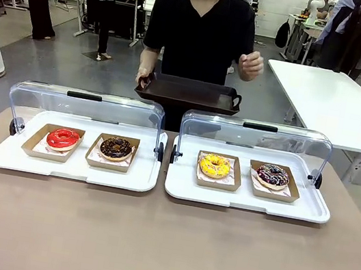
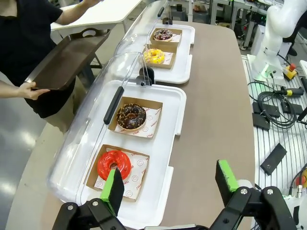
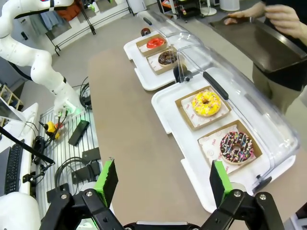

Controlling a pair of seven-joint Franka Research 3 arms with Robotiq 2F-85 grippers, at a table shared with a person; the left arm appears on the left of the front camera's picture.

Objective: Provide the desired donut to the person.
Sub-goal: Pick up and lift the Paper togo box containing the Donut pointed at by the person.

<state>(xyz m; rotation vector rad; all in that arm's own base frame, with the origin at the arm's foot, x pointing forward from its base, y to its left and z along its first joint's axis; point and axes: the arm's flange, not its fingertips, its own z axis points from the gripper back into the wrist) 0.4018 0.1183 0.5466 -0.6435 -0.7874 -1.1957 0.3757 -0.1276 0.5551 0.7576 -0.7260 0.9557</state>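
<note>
Red donut (image 2: pixel 114 163) near left gripper (image 2: pixel 167 176), jaws spread wide

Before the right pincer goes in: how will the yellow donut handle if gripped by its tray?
Probably light and soft: the yellow donut looks glazed, so pinching would likely dent it. Its shallow cardboard tray looks thin and may flex under a one-edge grip. The donut seems to sit loose on paper, so tilting could slide it.
</note>
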